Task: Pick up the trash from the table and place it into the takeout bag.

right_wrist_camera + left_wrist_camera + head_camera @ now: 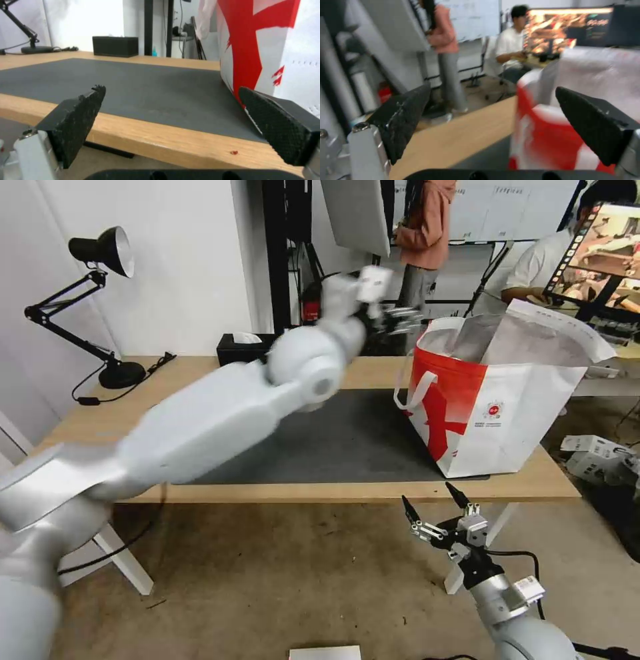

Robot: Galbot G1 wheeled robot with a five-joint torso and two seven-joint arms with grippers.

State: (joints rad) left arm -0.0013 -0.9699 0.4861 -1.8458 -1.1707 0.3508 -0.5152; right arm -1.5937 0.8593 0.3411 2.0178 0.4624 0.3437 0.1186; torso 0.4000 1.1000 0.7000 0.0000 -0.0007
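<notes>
The red-and-white takeout bag (500, 407) stands open on the right end of the table (200, 373), partly on the dark grey mat (347, 447). My left arm reaches across the table, and my left gripper (405, 320) hovers at the bag's upper left rim. In the left wrist view the left gripper (492, 87) is open and holds nothing, with the bag (553, 140) just beyond it. My right gripper (427, 493) hangs open above the table's front edge, near the bag's corner (266, 37). The trash is out of view.
A black tissue box (243, 347) sits at the table's back edge and a black desk lamp (110, 313) at the far left. A tiny red speck (234, 152) lies on the front edge. White boxes (593, 453) lie on the floor at right.
</notes>
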